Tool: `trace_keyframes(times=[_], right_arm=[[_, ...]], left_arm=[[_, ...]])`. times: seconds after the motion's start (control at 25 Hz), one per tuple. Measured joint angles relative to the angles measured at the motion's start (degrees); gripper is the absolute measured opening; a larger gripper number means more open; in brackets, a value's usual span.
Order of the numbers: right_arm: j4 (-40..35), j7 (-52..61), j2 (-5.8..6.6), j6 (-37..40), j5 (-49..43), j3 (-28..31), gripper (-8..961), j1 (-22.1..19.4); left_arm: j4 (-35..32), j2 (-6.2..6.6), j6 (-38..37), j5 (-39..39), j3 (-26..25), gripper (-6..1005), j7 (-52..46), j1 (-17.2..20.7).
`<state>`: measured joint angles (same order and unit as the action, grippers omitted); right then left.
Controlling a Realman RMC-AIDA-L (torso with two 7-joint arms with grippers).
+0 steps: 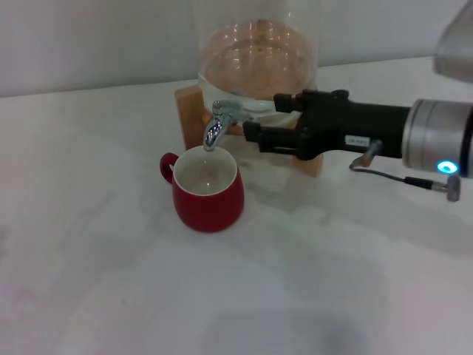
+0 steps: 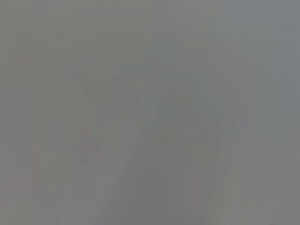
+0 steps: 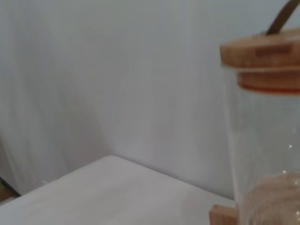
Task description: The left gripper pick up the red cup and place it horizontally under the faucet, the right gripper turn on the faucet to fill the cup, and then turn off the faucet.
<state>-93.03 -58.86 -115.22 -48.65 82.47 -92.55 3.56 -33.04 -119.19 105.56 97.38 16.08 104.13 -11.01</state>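
The red cup [image 1: 211,196] stands upright on the white table, its white inside showing and its handle to the left. Its mouth is right under the spout of the chrome faucet [image 1: 216,126]. My right gripper [image 1: 261,116] reaches in from the right at faucet height. Its black fingers [image 1: 267,137] are spread apart just right of the faucet, one higher and one lower. No water stream shows. My left gripper is out of view, and the left wrist view shows only flat grey.
The glass dispenser jar [image 1: 255,59] holds brownish liquid and sits on a wooden stand [image 1: 188,111]. The right wrist view shows the jar [image 3: 267,140], its wooden lid [image 3: 262,51], and a pale wall. The white table [image 1: 111,281] stretches in front.
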Motion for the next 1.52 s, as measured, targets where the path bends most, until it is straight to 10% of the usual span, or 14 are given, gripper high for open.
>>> trace_keyframes(times=[1.52], right_arm=[[1.1, -3.3, 0.08, 6.1, -0.1, -12.4, 749, 1.9]], left_arm=[[-0.1, 0.02, 0.3, -0.1, 0.0, 873, 0.0, 1.1]])
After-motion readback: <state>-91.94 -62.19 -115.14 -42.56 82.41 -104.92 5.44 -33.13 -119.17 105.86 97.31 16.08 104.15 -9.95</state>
